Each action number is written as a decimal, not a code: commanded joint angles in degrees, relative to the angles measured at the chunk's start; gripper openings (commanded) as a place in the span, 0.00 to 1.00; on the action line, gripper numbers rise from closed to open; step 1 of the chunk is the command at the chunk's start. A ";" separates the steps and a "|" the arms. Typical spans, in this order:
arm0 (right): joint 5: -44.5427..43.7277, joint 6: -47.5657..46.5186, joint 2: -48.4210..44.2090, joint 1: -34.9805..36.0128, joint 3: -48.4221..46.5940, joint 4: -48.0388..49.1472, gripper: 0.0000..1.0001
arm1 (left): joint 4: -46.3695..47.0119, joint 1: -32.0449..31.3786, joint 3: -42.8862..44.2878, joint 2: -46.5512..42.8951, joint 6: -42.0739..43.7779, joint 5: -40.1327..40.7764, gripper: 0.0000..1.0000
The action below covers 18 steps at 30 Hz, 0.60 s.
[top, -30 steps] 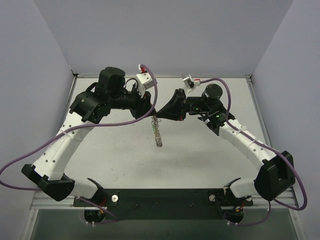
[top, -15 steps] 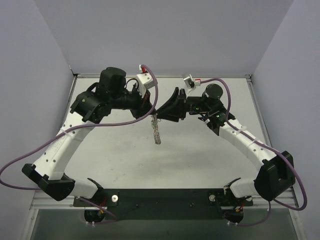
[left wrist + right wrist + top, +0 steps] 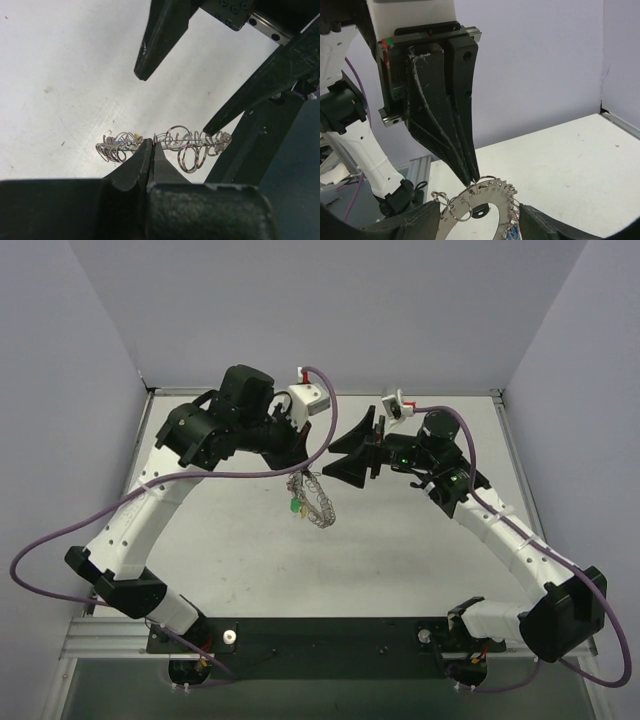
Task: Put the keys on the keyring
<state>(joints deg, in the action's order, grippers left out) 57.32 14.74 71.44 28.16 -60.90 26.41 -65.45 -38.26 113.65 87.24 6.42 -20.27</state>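
The keyring (image 3: 318,502) hangs above the table with my left gripper (image 3: 303,473) shut on its upper rim. In the left wrist view the keyring (image 3: 195,142) is edge-on, lined with small wire loops, and the left gripper (image 3: 151,146) pinches it. From the right wrist, the keyring (image 3: 492,199) is a flat silvery band with numbered holes. My right gripper (image 3: 477,225) stands open on either side of it, and in the top view the right gripper (image 3: 336,454) is just right of the ring. A green key (image 3: 296,507) and a blue key (image 3: 512,233) dangle from the ring.
The white table (image 3: 400,560) lies below both arms, with purple walls behind and at the sides. Both purple cables loop beside the arms. The right gripper's fingers (image 3: 155,40) fill the upper part of the left wrist view.
The right gripper opened and let go of the keyring. The left gripper shut on it, and both arms shifted to the right. The ring has turned from edge-on to broadside.
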 commanded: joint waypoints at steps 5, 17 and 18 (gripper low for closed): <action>5.87 -5.50 2.91 1.37 -4.39 -2.85 0.57 | -5.65 -3.40 5.71 2.40 3.25 0.67 0.00; -10.10 -9.21 -3.30 2.86 -4.05 -12.00 0.58 | -4.95 -3.66 7.38 4.52 0.63 3.74 0.00; -13.69 -8.86 -4.54 3.30 -3.44 -11.91 0.60 | -4.60 -3.66 7.29 4.69 0.01 5.32 0.00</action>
<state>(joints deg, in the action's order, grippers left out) 53.87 7.18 73.76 30.81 -64.27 13.85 -72.01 -41.69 118.13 91.55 8.34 -18.24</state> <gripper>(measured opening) 0.573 0.023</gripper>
